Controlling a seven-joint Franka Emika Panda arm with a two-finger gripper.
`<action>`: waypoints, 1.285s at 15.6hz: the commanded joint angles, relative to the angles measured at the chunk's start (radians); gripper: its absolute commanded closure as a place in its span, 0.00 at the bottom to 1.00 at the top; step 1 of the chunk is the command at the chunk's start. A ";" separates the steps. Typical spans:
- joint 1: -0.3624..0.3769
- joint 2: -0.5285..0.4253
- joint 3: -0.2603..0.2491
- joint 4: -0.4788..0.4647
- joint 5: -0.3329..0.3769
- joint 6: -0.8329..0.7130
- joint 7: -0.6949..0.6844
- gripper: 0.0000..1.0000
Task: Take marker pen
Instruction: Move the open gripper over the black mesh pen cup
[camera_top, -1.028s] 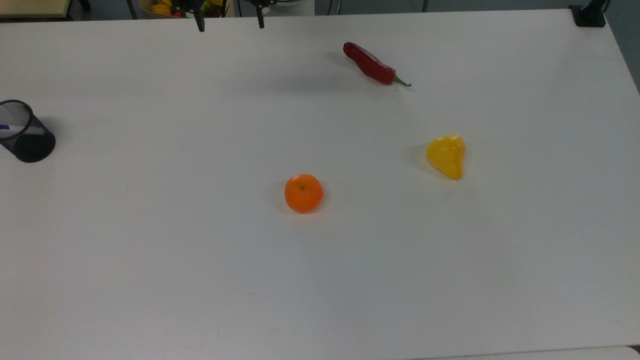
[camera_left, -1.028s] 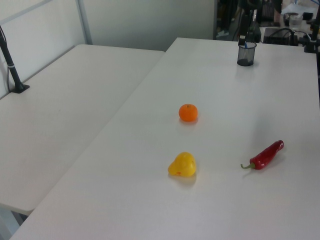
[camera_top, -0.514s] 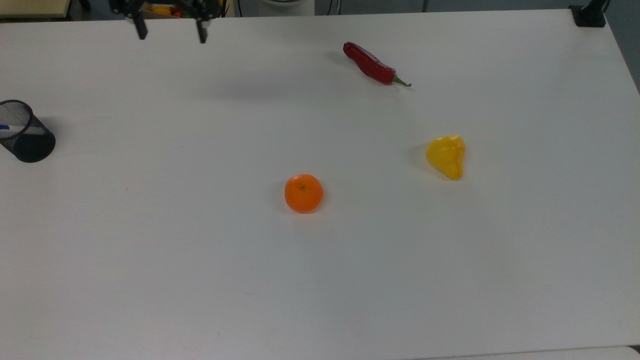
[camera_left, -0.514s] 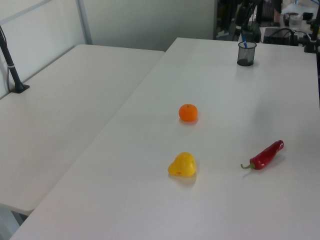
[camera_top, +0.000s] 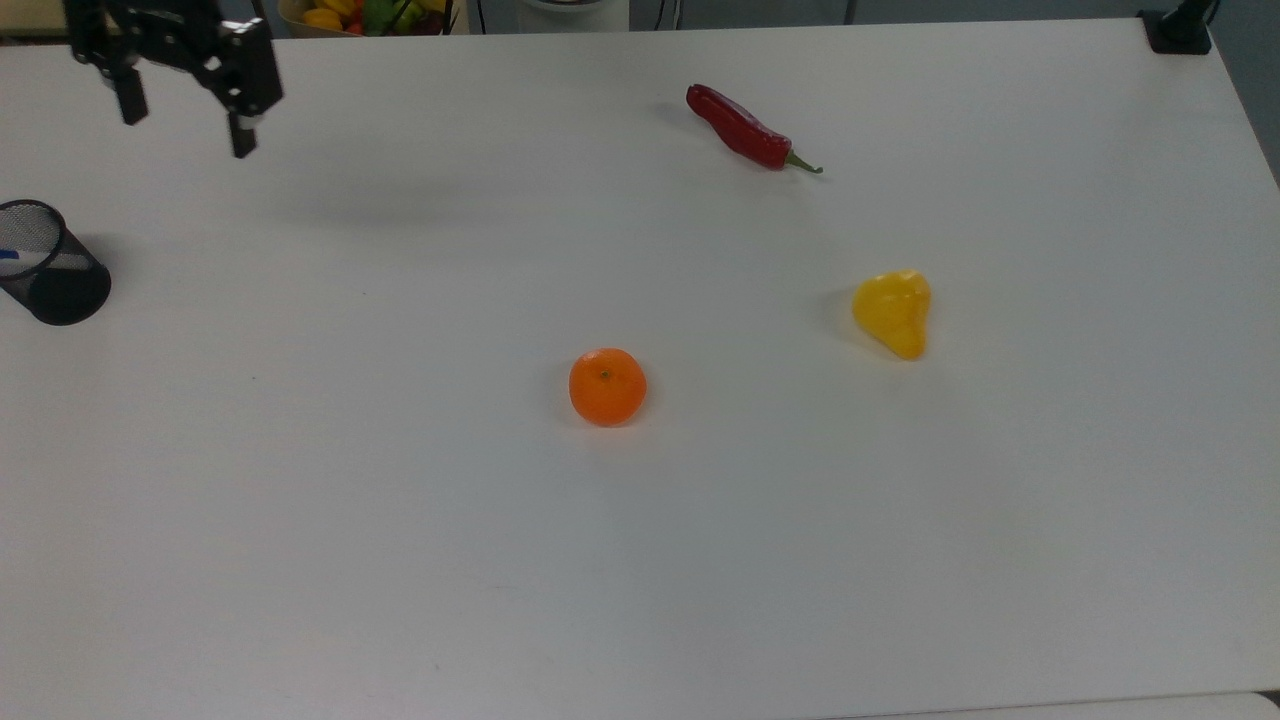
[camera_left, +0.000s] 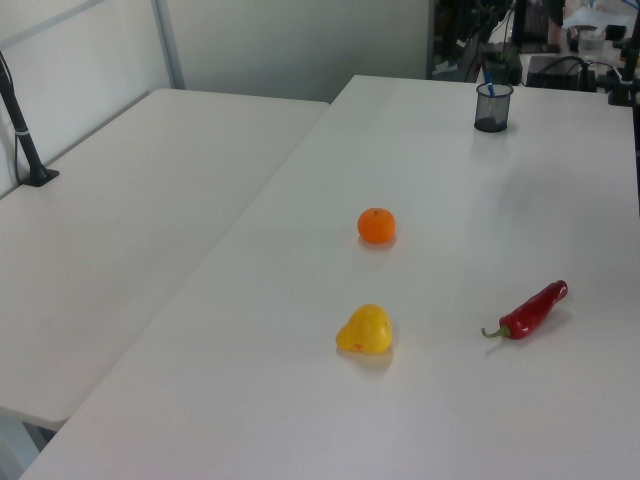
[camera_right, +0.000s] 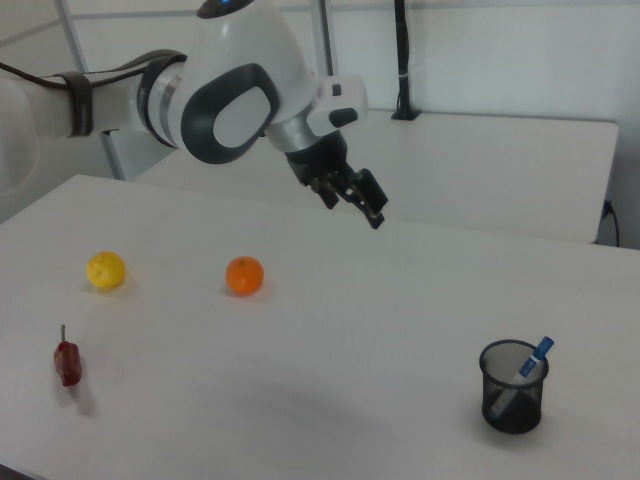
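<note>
The task stands at the approach stage: nothing has been grasped. The marker pen (camera_right: 527, 369) stands tilted inside the black mesh cup (camera_right: 512, 401), its blue cap leaning against and projecting above the cup's rim; in the top view a short length of blue and white barrel (camera_top: 14, 257) is visible through the cup's open mouth (camera_top: 45, 262). The gripper (camera_top: 185, 122) hangs in the air with its two fingers spread apart and nothing between them. In the top view it sits above and slightly to the right of the cup, well apart from it; in the right view the gripper (camera_right: 352, 197) is high above the table (camera_right: 330, 380), up and to the left of the cup. The cup is the reference for the other items: the orange (camera_top: 607, 386) lies far from it toward the middle of the table, the yellow pear-shaped fruit (camera_top: 893, 312) lies farther off beyond the orange, and the red chilli pepper (camera_top: 745, 130) is also well away from the cup. None of these lies between the gripper and the cup. Remaining steps, as judged from this layout: position the gripper over the cup's mouth, lower it around the projecting capped end, close on the barrel, and lift the pen clear. The tilt of the pen and the closeness of the rim call for careful finger alignment, since contact with the rim could tip the light cup.
</note>
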 joint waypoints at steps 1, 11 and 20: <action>-0.012 0.052 -0.063 0.001 -0.035 0.113 0.042 0.02; -0.061 0.228 -0.179 0.001 -0.037 0.446 0.146 0.06; -0.119 0.342 -0.185 0.001 -0.063 0.648 0.128 0.10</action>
